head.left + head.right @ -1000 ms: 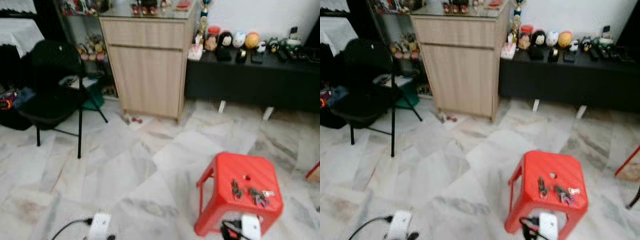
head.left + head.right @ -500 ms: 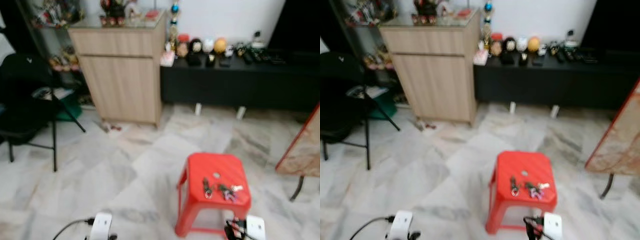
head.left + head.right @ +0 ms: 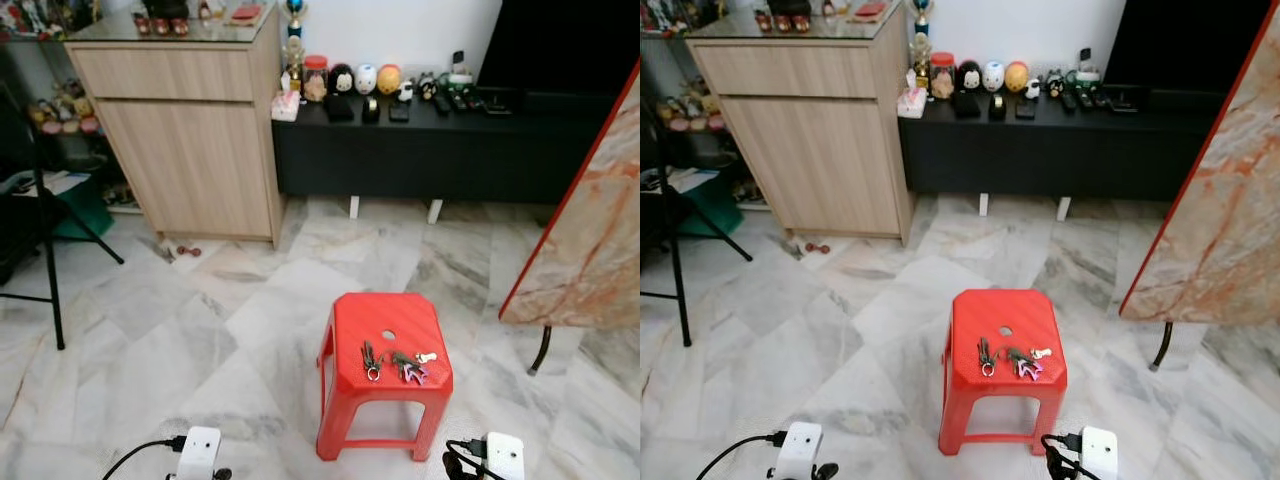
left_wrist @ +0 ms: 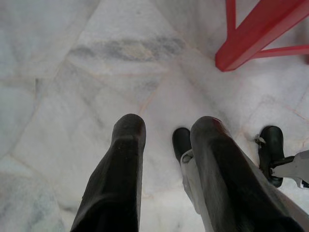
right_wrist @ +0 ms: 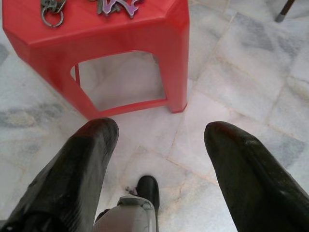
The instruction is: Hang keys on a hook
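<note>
A bunch of keys with a ring and a purple tag lies on top of a red plastic stool on the marble floor, just ahead of me. Both arms hang low at the bottom of the eye views. My right gripper is open wide, pointing down at the floor right in front of the stool, with the keys above and beyond its fingertips. My left gripper is open with a narrower gap and holds nothing, over bare floor to the left of a stool leg.
A light wooden cabinet stands at the back left. A black low bench with figurines runs along the far wall. A tilted marble-patterned panel with a red edge stands at the right. A black folding chair is at the left.
The camera has swung to the right: the stool now sits nearer the middle and the marble panel has come into view. The keys lie unmoved on the stool.
</note>
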{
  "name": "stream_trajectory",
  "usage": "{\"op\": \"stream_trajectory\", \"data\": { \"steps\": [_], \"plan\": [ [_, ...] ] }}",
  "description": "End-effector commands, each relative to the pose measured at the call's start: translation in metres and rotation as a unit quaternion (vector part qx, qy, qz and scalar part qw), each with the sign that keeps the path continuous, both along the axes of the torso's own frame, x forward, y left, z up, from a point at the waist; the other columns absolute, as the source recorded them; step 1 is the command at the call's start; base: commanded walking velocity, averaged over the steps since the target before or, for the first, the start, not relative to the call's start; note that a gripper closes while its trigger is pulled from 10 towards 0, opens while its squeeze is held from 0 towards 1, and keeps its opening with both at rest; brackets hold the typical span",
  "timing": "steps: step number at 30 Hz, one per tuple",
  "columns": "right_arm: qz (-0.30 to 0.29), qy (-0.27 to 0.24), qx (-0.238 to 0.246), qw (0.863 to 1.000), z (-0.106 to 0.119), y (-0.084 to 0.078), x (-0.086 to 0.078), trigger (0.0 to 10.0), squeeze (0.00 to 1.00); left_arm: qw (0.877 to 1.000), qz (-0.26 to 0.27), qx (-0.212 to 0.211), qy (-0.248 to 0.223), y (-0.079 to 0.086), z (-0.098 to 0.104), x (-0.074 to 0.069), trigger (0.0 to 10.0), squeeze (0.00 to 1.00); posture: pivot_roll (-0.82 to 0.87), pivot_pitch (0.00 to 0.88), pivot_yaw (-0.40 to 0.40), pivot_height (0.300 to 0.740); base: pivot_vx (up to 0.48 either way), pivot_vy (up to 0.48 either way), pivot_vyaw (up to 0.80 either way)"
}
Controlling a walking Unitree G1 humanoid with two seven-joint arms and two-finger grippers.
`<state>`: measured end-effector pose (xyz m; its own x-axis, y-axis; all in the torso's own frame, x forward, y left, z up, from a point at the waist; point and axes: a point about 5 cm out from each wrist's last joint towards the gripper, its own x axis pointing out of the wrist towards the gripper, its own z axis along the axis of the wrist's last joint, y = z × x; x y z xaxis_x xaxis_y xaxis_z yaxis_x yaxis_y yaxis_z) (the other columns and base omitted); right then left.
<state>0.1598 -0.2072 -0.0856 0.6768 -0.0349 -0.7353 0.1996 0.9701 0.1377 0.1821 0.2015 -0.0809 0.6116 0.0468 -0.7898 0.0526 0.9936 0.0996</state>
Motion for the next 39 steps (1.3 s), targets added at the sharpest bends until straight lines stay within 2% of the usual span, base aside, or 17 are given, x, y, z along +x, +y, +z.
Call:
{"op": "stream_trajectory", "data": {
  "steps": [1, 5, 9, 30, 39],
  "plan": [
    [0.0, -0.005, -0.001, 1.0, 0.001, -0.0002, 0.0019, 10.0, 0.0, 1.0, 0.01, 0.0, 0.001, 0.0037, 0.0, -0.001, 10.0, 0.0, 0.01, 0.0, -0.024, 0.74, 0.0, 0.0, 0.0],
    [0.013, -0.006, -0.011, 1.0, 0.0017, -0.0008, 0.0026, 10.0, 0.0, 1.0, 0.011, -0.002, 0.001, 0.0037, 0.0001, -0.0009, 10.0, 0.0, 0.01, 0.0, -0.024, 0.74, 0.122, 0.0, 0.0],
    [0.015, -0.009, -0.008, 1.0, 0.002, -0.0003, 0.0031, 10.0, 0.0, 1.0, 0.012, -0.004, 0.002, 0.0038, -0.0001, -0.0011, 10.0, 0.0, 0.01, 0.0, -0.024, 0.74, 0.251, 0.0, 0.74],
    [0.002, -0.009, -0.001, 1.0, 0.0016, 0.0, 0.0024, 10.0, 0.0, 1.0, 0.009, -0.005, 0.004, 0.0031, -0.0003, -0.0013, 10.0, 0.0, 0.01, 0.0, -0.024, 0.74, 0.268, 0.0, 0.0],
    [0.002, -0.012, -0.001, 1.0, 0.0018, 0.0, 0.0026, 10.0, 0.0, 1.0, 0.007, -0.001, 0.006, 0.0027, -0.0008, -0.0021, 10.0, 0.0, 0.01, 0.0, -0.024, 0.74, 0.0, 0.0, 0.0]
  ]
}}
